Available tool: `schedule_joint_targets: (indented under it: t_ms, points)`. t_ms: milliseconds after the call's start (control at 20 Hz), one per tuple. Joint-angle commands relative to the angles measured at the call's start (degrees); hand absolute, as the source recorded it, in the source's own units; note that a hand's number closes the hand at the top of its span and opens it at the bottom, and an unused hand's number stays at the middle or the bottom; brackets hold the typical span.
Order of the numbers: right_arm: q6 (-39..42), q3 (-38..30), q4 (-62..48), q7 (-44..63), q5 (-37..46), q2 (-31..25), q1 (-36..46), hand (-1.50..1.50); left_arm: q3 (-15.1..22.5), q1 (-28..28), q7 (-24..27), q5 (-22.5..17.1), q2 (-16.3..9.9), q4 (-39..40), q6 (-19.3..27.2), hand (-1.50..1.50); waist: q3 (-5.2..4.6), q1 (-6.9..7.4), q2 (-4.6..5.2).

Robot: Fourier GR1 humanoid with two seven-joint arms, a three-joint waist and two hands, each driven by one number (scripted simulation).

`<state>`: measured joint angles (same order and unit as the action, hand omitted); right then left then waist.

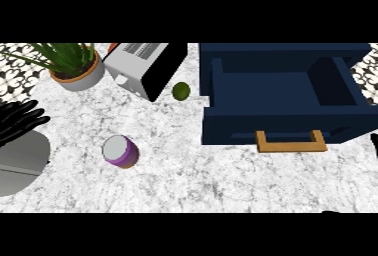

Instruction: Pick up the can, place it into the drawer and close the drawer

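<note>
Head view: the can (120, 151) stands upright on the table (192, 175), well left of the open drawer (284, 95) with its handle (291, 142). Left hand (18, 120) rests at the left edge, fingers relaxed, holding nothing. Toaster (144, 67), plant (74, 67) and lime (181, 91) sit behind

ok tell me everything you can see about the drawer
The drawer is dark navy blue and stands pulled open at the upper right of the marble counter. Its inside shows a flat floor and an inner partition on the right side, with nothing visible in it. A tan, wood-coloured U-shaped handle sticks out from its front panel toward the robot. No hand touches it, and the can stands apart, to its left.
</note>
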<state>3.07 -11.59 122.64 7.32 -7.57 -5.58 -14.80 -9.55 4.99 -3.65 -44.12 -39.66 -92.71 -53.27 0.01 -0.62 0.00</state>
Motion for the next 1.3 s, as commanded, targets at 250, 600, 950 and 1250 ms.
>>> schedule_joint_targets:
  t_ms: [250, 600, 950, 1250]
  points:
    - [7.08, -7.25, -2.13, -3.77, -6.13, -2.03, -4.66, -1.50, 0.89, 2.05, -8.21, -12.27, -4.31, 4.93, 0.56, -1.50, 0.04, 0.17, -0.06]
    - [10.89, -14.14, -1.69, -2.85, -13.77, -4.33, -6.55, -1.50, 5.84, 2.04, -14.98, -19.96, -3.77, 3.16, 7.55, -1.50, 0.05, -0.05, -0.11]
    - [12.12, -15.39, -0.65, -1.59, -14.56, -4.04, -5.82, -1.50, 8.57, 5.41, -21.60, -23.68, -2.16, 1.09, 12.93, -1.50, 0.03, 0.23, -0.10]
    - [17.51, -18.87, -0.20, -4.71, -16.74, -2.18, -10.31, -1.50, 7.30, 8.73, -20.88, -14.43, 4.40, 9.37, 8.90, -1.50, -0.01, -0.01, -0.01]
